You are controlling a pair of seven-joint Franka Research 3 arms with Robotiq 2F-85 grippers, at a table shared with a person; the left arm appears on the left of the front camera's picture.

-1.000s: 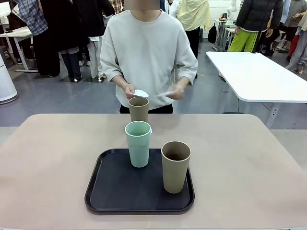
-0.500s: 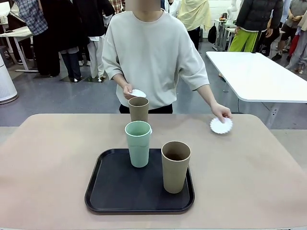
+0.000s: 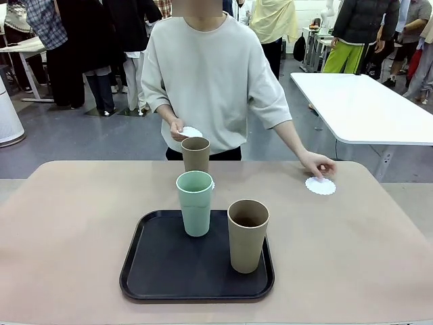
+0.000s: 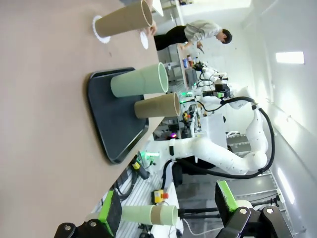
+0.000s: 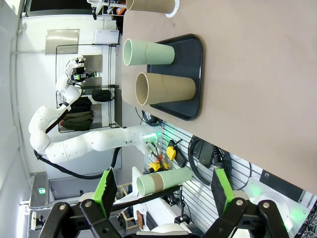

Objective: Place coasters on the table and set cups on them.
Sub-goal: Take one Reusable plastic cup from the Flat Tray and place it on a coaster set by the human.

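From the front, the person across the table (image 3: 67,230) has a hand (image 3: 318,164) down near the far right corner, fingertips at the far edge of a coaster (image 3: 320,185) lying flat on the top. The other hand (image 3: 174,128) is up at the waist, holding a second coaster (image 3: 192,131). A far cup (image 3: 195,154), brown, stands upright on the table just beyond the tray (image 3: 159,267). On the tray are the mint cup (image 3: 195,203) at the back and a near cup (image 3: 247,235), brown, at the front right, both upright and apart. Over to the left wrist camera: the left gripper (image 4: 168,198) hangs well back from the tray, jaws spread wide, nothing between them. From here the far cup sits on a third coaster (image 4: 101,30), whose scalloped rim pokes out round the base. Right wrist camera now: the right gripper (image 5: 163,191) is likewise spread wide and empty, with the tray and cups well away from it. The scalloped rim shows again under the far cup.
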